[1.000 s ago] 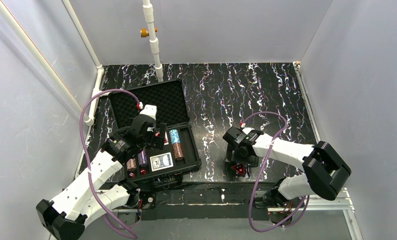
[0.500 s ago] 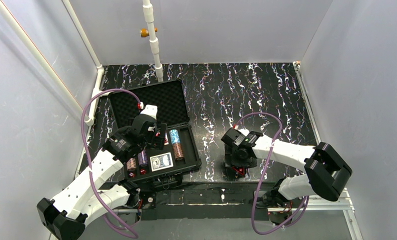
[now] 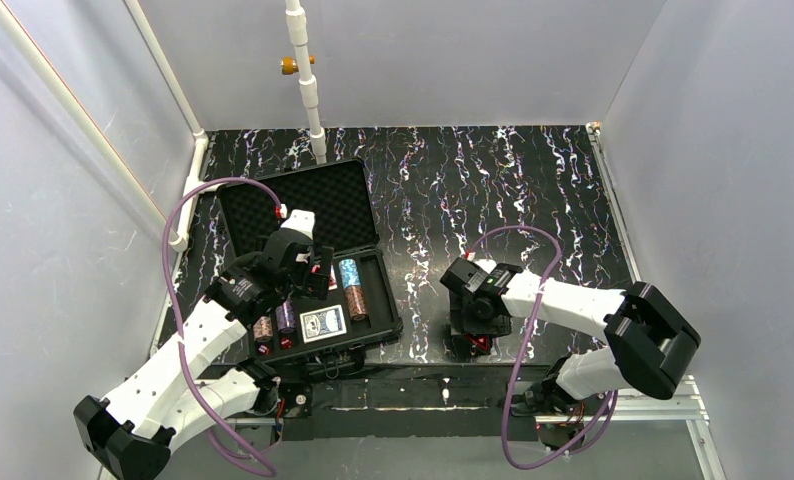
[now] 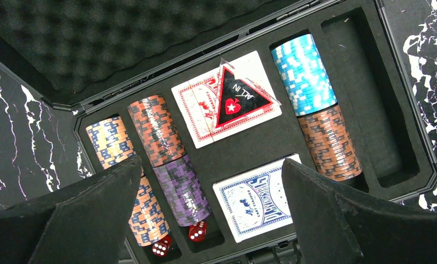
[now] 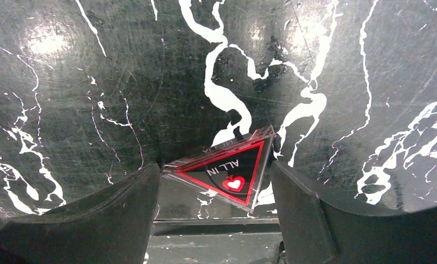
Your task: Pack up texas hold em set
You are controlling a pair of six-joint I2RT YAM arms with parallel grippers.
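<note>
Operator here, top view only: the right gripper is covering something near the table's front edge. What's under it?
Observer: A red ALL IN triangle, between the right gripper's fingers. They crowd its corners; I cannot tell if it is gripped.
Operator: Is its twin packed?
Observer: Yes, a second ALL IN triangle lies on the red deck.
Operator: And those two red specks?
Observer: Two red dice, at the ends of the chip stacks.

"ALL IN" — on the table's red triangle [image 5: 227,173] and the case's red triangle [image 4: 239,99].
</note>
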